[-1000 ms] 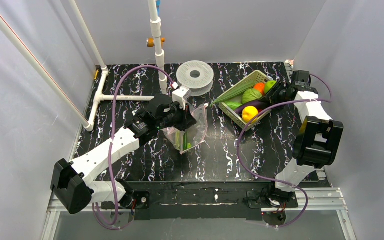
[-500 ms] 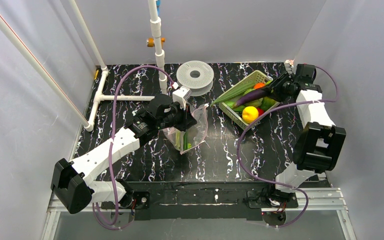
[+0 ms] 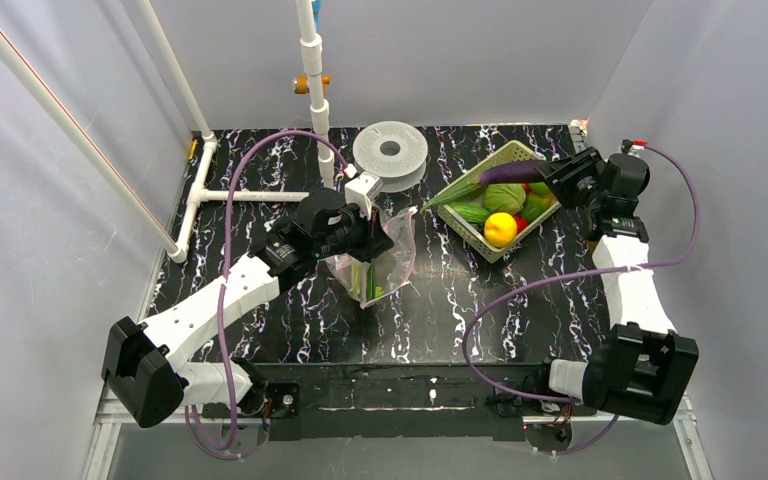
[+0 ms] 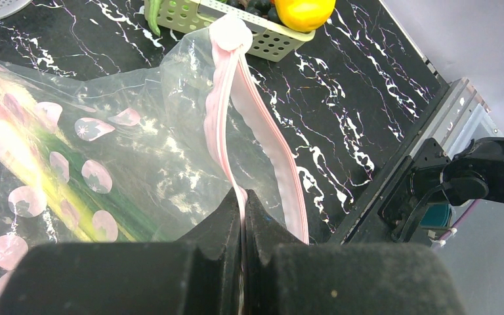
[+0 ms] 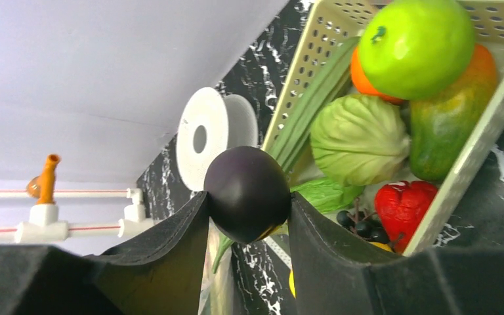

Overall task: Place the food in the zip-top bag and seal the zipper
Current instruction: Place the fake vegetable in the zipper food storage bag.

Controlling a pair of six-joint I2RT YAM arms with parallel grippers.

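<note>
Black marbled table (image 3: 440, 310) under everything. The zip-top bag (image 4: 138, 151) hangs off the left gripper (image 4: 243, 200). Its jaws are fully closed and pinch the pink zipper (image 4: 266, 141) right at the tips. In the wrist view the bag body spreads ahead-left of those jaws. Its mouth is unsealed, and the strip's other side bows off to the right of the jaws. One long green stalk (image 4: 85, 210) lies inside the bag, ahead-left of the tips.

The basket (image 5: 302, 85) sits below and ahead of the right gripper (image 5: 249, 197), close beside the bag. A white spool (image 5: 203, 134) stands further out past the fingertips. The right jaws are roughly half open, clamped on the dark purple eggplant (image 5: 246, 177) — it's between the pads, rounded end poking past the tips, held over the basket.

Beyond the tips, in the basket:
- a pale-green stalk (image 5: 308, 108) leaning over the rim
- a pale green head (image 5: 357, 138)
- a bright green apple (image 5: 417, 46)
- an orange ball (image 5: 361, 69) behind the apple
- a red piece (image 5: 403, 203)
- a yellow piece (image 3: 500, 228) at the near corner
</note>
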